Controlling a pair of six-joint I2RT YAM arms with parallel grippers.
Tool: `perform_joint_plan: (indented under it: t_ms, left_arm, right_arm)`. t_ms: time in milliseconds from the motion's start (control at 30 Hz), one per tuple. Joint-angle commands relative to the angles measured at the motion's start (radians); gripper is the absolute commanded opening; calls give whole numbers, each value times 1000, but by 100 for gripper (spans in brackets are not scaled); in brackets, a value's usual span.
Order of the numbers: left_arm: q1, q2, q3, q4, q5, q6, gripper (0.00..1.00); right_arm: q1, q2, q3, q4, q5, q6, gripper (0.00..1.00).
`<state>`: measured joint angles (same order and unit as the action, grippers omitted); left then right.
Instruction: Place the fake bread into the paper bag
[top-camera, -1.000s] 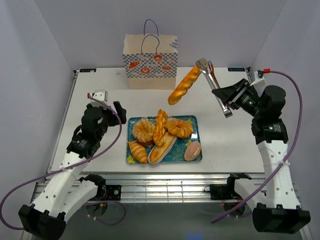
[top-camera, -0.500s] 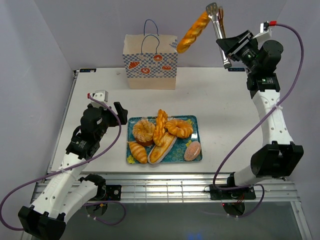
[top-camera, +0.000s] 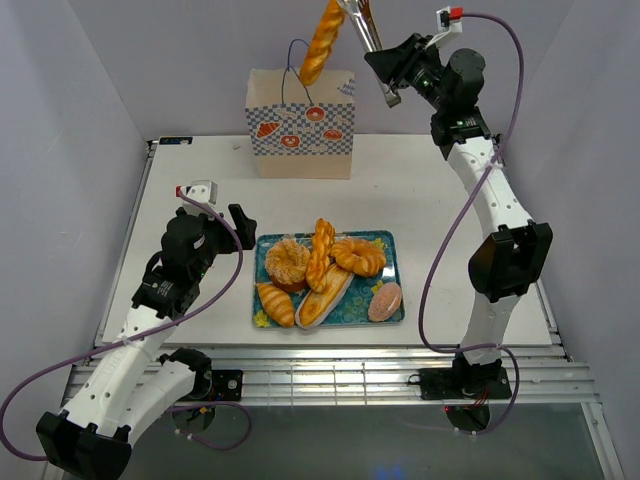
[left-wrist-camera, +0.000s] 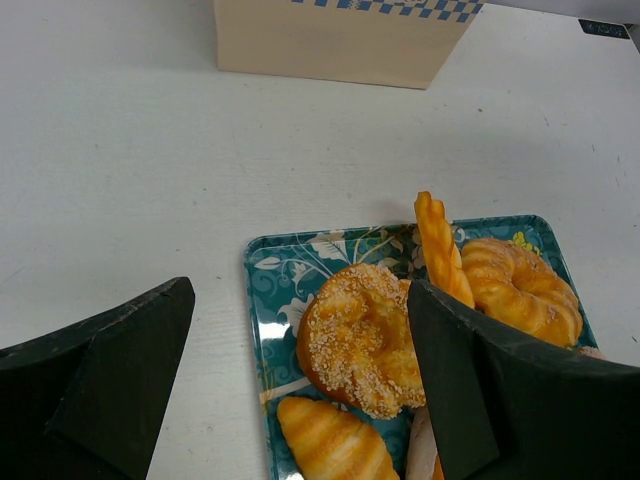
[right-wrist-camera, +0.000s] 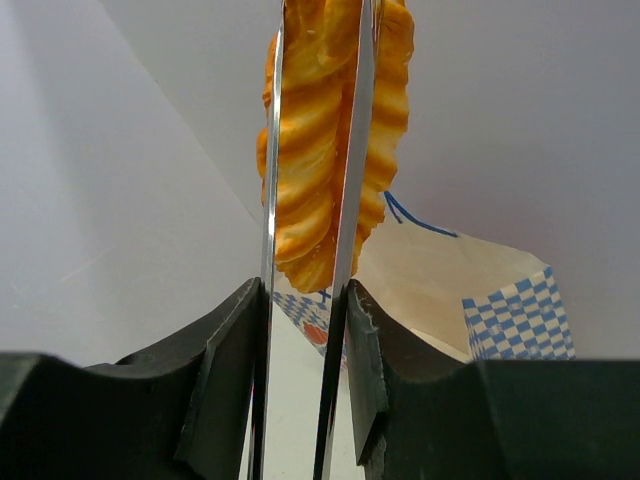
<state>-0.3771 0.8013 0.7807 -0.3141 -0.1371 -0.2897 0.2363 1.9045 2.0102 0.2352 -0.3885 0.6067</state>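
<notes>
My right gripper (top-camera: 392, 68) is shut on the handles of metal tongs (top-camera: 362, 22), raised high at the back. The tongs pinch a twisted golden loaf of fake bread (top-camera: 322, 42), which hangs tilted just above the open top of the paper bag (top-camera: 300, 125). In the right wrist view the tong blades (right-wrist-camera: 352, 200) run up between my fingers to the loaf (right-wrist-camera: 318, 150), with the bag (right-wrist-camera: 450, 290) behind it. More fake bread lies on the teal tray (top-camera: 394, 244). My left gripper (top-camera: 226, 220) is open and empty, left of the tray.
On the tray lie a sesame bun (left-wrist-camera: 372, 340), a croissant (left-wrist-camera: 330, 440), a twisted stick (left-wrist-camera: 438, 245), a ring pastry (left-wrist-camera: 520, 290), a baguette (top-camera: 325, 295) and a pink-topped bun (top-camera: 384, 300). White walls enclose the table on three sides.
The right arm has lifted and swung left, carrying the tongs and the loaf from over the table's right side to above the bag. The left arm is unmoved.
</notes>
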Motion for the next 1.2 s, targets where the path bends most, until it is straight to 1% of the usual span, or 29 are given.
perform_joint_plan:
  t_ms: [0, 367, 633, 767, 833, 867, 933, 1067, 1167]
  left_arm:
    - [-6, -5, 34, -2, 22, -3, 98]
    - [-6, 1, 37, -2, 47, -8, 98]
    - [-6, -1, 37, -2, 60, -9, 98]
    - [-6, -2, 35, 0, 64, -9, 98]
    - [-6, -4, 35, 0, 64, -11, 98]
    - [-8, -4, 35, 0, 64, -11, 98]
    - [-8, -5, 35, -2, 62, -9, 98]
    - [-8, -4, 35, -2, 60, -8, 98]
    - [-8, -4, 34, 0, 59, -8, 98]
  right_arm:
    - [23, 22, 65, 176, 37, -87, 8]
    - [44, 102, 24, 240, 43, -94, 8]
    - [54, 100, -37, 256, 27, -131, 8]
    - [63, 94, -68, 242, 7, -139, 30]
    - [66, 90, -96, 242, 2, -139, 37]
    - [66, 87, -103, 242, -1, -139, 42]
    - [67, 87, -114, 239, -4, -137, 44]
    - [67, 91, -105, 221, -22, -127, 51]
    - [67, 91, -97, 205, -33, -124, 54]
